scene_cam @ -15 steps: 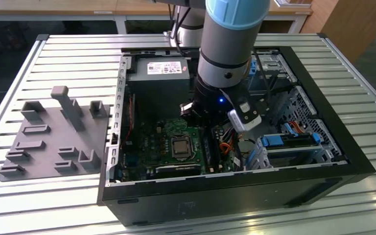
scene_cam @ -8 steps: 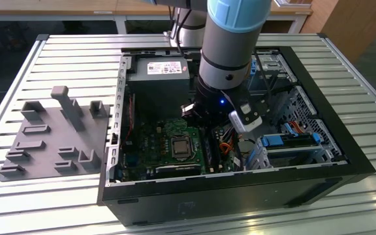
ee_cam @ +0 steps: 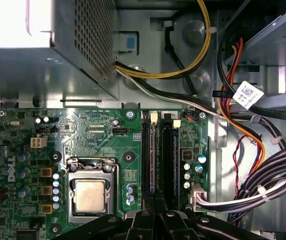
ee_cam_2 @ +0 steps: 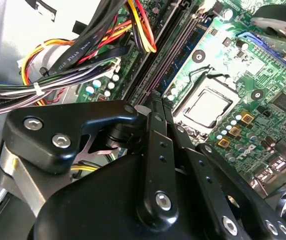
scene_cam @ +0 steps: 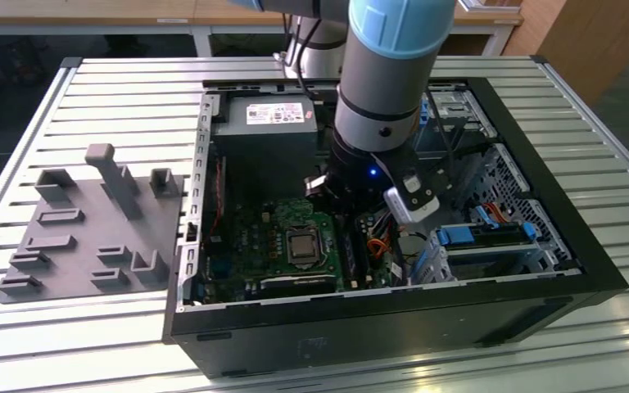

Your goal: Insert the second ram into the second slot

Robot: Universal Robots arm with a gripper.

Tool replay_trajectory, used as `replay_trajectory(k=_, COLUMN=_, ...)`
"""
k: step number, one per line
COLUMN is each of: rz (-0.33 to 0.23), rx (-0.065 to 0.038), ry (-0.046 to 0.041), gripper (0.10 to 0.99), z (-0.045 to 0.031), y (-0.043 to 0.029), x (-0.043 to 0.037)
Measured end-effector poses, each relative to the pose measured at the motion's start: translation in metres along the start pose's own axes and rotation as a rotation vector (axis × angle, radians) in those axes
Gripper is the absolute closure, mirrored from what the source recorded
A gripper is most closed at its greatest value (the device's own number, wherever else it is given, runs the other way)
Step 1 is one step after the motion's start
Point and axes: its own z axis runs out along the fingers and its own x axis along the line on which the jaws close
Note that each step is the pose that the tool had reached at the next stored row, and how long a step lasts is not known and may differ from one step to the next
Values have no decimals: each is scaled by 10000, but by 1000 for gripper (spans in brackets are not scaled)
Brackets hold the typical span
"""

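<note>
The arm's black gripper (scene_cam: 350, 214) is lowered into the open black computer case (scene_cam: 533, 155), which lies on its side on the slatted metal desk (scene_cam: 118, 90) so the green motherboard (scene_cam: 282, 246) faces up and the memory slots can be reached from straight above. In the first wrist view the two long black memory slots (ee_cam: 160, 155) run side by side just beside the silver processor socket (ee_cam: 90, 195), and the gripper (ee_cam: 155, 222) sits right over their near end; its fingers appear drawn together on the line of the slots, though whether they pinch anything I cannot tell. A blue strip lying along the slot nearer the socket looks like the second ram (ee_cam_2: 185, 47) in the second wrist view, seated low in the slot, but that reading is uncertain. The bundle of coloured power cables (ee_cam: 242, 145) is draped off to the side, clear of the slots. In the exterior view, a grey plastic holder tray with upright posts (scene_cam: 85, 229) rests on the desk at the exterior view's left, close beside the case. Behind the desk, pale wooden furniture (scene_cam: 588, 41) stands at the room's edge.
</note>
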Motion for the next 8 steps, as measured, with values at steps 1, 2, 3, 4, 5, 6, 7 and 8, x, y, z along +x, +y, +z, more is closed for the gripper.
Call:
replay_trajectory(k=1, rz=0, rx=2, ry=0, gripper=969, z=3, y=0, x=-2)
replay_trajectory(k=2, rz=1, rx=4, ry=0, gripper=969, z=8, y=0, x=-3)
replay_trajectory(k=3, rz=1, rx=8, ry=0, gripper=969, z=10, y=0, x=-5)
replay_trajectory(k=4, rz=0, rx=10, ry=0, gripper=969, z=14, y=0, x=-7)
replay_trajectory(k=5, rz=-1, rx=9, ry=0, gripper=969, z=18, y=0, x=-10)
replay_trajectory(k=6, rz=0, rx=10, ry=0, gripper=969, z=21, y=0, x=-11)
replay_trajectory(k=7, rz=1, rx=11, ry=1, gripper=969, z=23, y=0, x=-11)
replay_trajectory(k=8, rz=1, rx=10, ry=0, gripper=969, z=27, y=0, x=-12)
